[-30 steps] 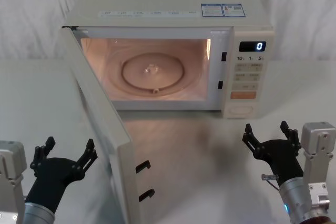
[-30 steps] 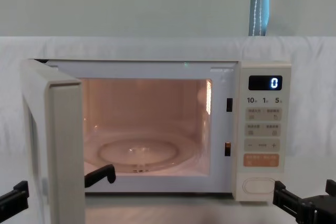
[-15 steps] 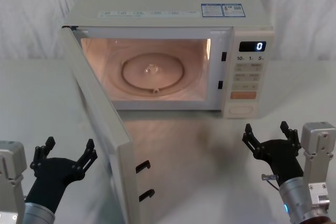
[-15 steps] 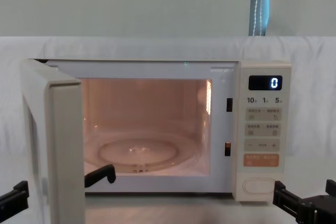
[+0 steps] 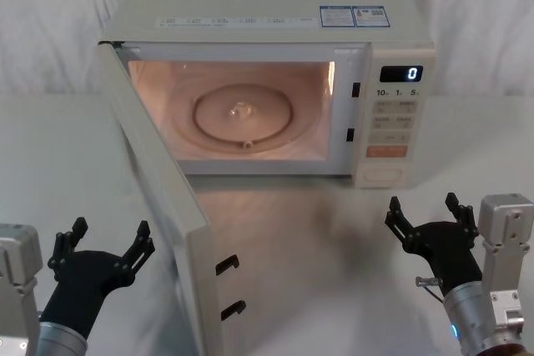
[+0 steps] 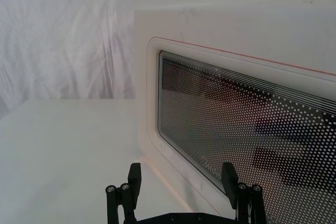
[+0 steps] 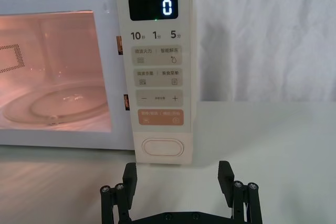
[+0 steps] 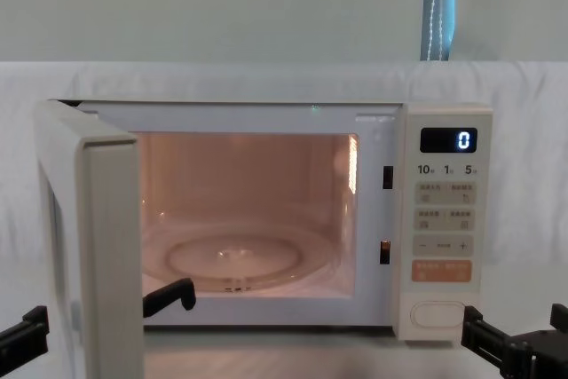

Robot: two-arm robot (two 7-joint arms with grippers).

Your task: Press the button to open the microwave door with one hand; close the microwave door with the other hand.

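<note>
both grippers (image 5: 101,241) (image 5: 424,213) spread wide, holding nothing

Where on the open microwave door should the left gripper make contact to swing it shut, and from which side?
Push rather than grip: the microwave door stands swung wide open, hinged at its far left corner, outer glass face toward the left gripper. Press that outer face near the free front edge, farthest from the hinge, coming from the robot's left. The right gripper hangs before the button.
</note>
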